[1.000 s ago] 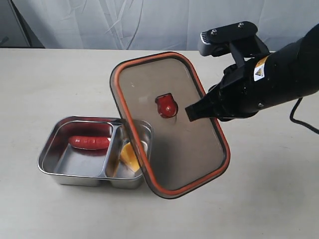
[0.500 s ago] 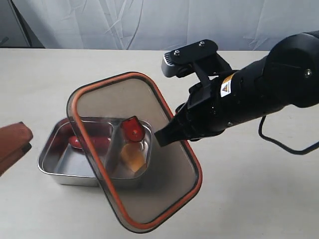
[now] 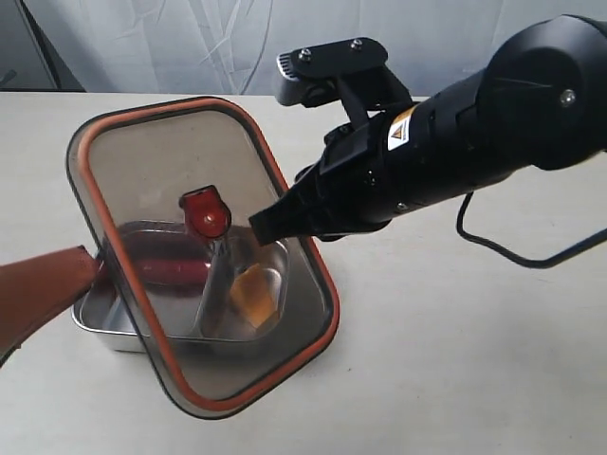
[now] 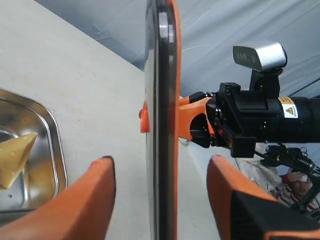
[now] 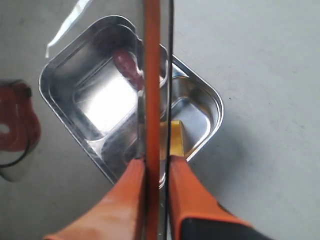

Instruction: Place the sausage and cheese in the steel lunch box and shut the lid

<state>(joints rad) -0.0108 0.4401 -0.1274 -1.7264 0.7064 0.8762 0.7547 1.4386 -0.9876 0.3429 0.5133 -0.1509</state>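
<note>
My right gripper is shut on one edge of the dark tinted lid and holds it tilted above the steel lunch box. The lid's orange-red valve faces up. Through the lid I see the dark-red sausage in the larger compartment and the yellow cheese in the smaller one. In the right wrist view both fingers clamp the lid's rim over the box. My left gripper is open, its fingers astride the lid's opposite edge without touching it.
The box stands on a pale tabletop with a white curtain behind it. The right arm's black cable hangs in a loop above the table at the right. A person shows far off in the left wrist view.
The right arm has carried the lid leftward until it hangs over the box. The left gripper came in from the left and now straddles the lid's near edge.
</note>
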